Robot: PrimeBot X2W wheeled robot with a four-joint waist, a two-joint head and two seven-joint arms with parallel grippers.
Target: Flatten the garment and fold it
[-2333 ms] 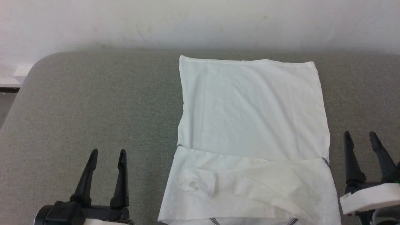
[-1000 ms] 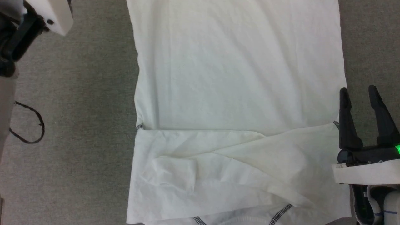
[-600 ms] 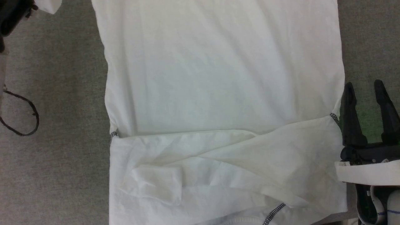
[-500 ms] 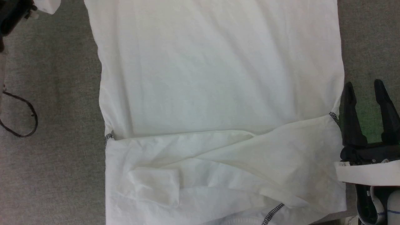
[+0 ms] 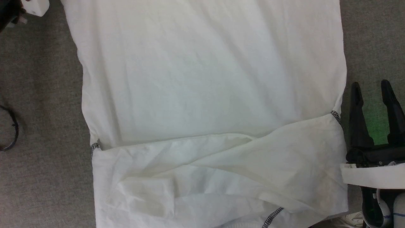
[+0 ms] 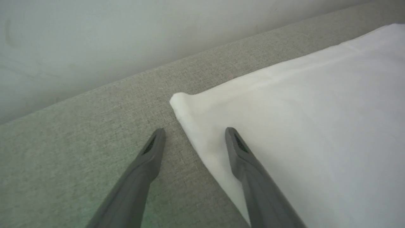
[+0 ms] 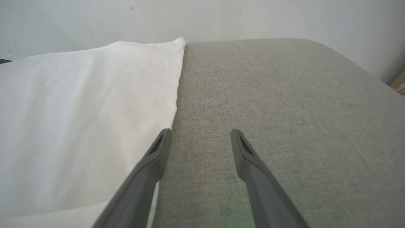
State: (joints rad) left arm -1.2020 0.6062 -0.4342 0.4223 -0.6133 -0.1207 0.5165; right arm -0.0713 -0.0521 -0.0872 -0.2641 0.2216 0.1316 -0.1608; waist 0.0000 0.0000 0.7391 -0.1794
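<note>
Head view, T-shirt point(image 5: 208, 79) on counter point(image 5: 41, 183), long axis away from robot, sleeve end nearest, right pincer point(image 5: 370, 83) released beside right edge, left pincer point(image 6: 195, 129) released astride far-left edge, open counter both sides

Head view: the garment point(image 5: 208, 95) runs out past top & bottom edge; what lies under the folded flaps near me I cannot see. A dark cable loop point(image 5: 11, 133) is cut by the left edge. Of my left arm just a pale housing point(image 5: 33, 5) in the top-left corner, fingers cut off. Left wrist view: my left gripper point(image 6: 193, 131) has one finger over the garment's side edge, by the table's point(image 6: 79, 142) far edge; touching or not, cannot tell. Right wrist view: a tan bit point(image 7: 399, 84) at right edge, too small to name.
</note>
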